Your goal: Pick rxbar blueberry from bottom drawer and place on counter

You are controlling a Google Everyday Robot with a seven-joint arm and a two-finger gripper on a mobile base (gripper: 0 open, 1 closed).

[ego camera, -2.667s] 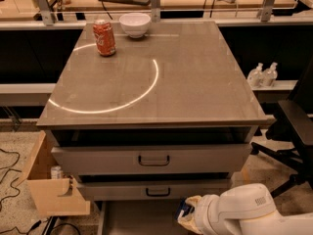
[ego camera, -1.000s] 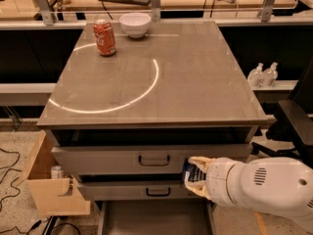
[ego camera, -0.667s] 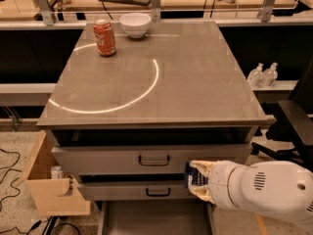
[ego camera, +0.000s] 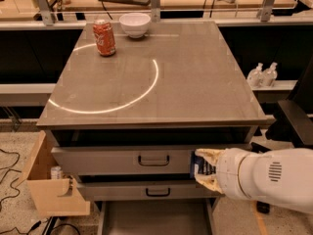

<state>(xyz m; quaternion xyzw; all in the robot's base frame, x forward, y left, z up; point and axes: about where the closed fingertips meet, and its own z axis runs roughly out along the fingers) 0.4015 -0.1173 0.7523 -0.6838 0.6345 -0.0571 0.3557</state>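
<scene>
My gripper (ego camera: 201, 169) is at the lower right, in front of the two upper drawers, below the counter's front edge. It is shut on the rxbar blueberry (ego camera: 198, 166), a dark blue packet with light markings held upright between the tan fingers (ego camera: 209, 156). The bottom drawer (ego camera: 155, 218) is pulled open below, its plain grey inside showing, with nothing visible in it. The counter (ego camera: 186, 82) is a grey-brown glossy top with a white arc on it.
A red soda can (ego camera: 104, 37) and a white bowl (ego camera: 135, 24) stand at the counter's far edge. A tan cardboard box stands on the floor at the lower left. Two white bottles (ego camera: 261, 75) sit on a shelf at the right, near a dark chair (ego camera: 293, 116).
My gripper has risen from the bottom drawer with the blue packet, up past the middle drawer to the level of the top drawer's front. Nothing on the counter has moved.
</scene>
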